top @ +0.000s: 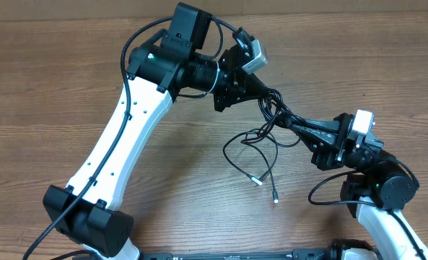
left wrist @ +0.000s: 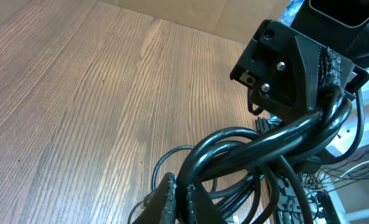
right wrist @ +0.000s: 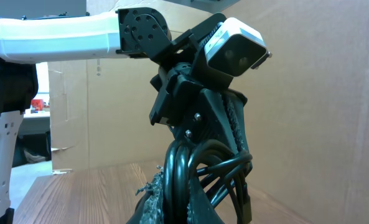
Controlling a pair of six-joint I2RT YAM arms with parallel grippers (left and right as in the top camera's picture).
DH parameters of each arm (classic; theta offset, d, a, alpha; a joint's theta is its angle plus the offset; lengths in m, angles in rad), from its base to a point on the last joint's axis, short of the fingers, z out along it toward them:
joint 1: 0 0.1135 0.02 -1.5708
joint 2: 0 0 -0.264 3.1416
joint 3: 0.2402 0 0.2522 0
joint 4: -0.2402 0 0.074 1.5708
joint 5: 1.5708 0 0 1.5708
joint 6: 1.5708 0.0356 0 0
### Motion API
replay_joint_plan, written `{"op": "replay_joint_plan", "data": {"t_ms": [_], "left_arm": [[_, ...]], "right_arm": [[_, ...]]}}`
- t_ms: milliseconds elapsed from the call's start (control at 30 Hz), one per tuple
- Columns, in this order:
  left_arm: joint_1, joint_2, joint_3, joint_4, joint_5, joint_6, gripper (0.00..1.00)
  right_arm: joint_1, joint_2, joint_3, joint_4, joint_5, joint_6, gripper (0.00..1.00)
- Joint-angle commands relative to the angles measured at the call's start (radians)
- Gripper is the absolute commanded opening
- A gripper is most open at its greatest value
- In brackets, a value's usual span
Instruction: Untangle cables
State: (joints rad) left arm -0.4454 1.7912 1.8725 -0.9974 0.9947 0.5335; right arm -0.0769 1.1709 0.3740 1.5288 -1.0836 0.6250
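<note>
Overhead: wood-grain table [top: 69, 65]; cardboard backdrop [right wrist: 321, 124]

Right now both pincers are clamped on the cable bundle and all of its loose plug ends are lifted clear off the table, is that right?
Yes. Both the left pincer and right pincer are clamped on the cables, and the overhead view shows the loose plug ends hanging above the table.

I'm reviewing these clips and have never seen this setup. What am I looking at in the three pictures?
Two white-and-black robot arms work at a wooden table. One picture looks down from above; the other two come from cameras on each arm's wrist, each facing the other arm up close. The left tool and the right tool are both shut on the cables, a bundle of thin black cords held between them. Loose loops and two silver-tipped plug ends hang above the table.
</note>
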Motion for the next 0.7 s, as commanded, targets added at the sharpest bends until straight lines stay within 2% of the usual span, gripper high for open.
{"op": "replay_joint_plan", "data": {"t_ms": [0, 300, 333, 400, 433, 533, 667], "left_arm": [[-0.008, 0.004, 0.009, 0.001, 0.019, 0.013, 0.04], [0.003, 0.004, 0.009, 0.000, 0.015, 0.013, 0.04], [0.010, 0.004, 0.009, -0.001, 0.015, 0.013, 0.04], [0.041, 0.004, 0.009, -0.001, 0.008, 0.013, 0.04], [0.054, 0.004, 0.009, -0.001, 0.001, 0.014, 0.04], [0.092, 0.004, 0.009, -0.012, -0.033, 0.030, 0.04], [0.127, 0.004, 0.009, -0.078, -0.060, 0.124, 0.04]], "right_arm": [[0.004, -0.005, 0.020, 0.055, 0.032, 0.008, 0.04], [0.004, -0.005, 0.020, 0.051, 0.031, 0.008, 0.04], [0.004, -0.005, 0.020, 0.051, 0.027, 0.008, 0.13], [0.004, -0.005, 0.020, 0.028, 0.027, 0.014, 0.52], [0.004, -0.005, 0.020, 0.024, 0.027, 0.029, 1.00], [0.004, -0.005, 0.020, 0.014, 0.024, 0.042, 1.00], [0.004, -0.005, 0.020, -0.029, 0.024, 0.041, 1.00]]}}
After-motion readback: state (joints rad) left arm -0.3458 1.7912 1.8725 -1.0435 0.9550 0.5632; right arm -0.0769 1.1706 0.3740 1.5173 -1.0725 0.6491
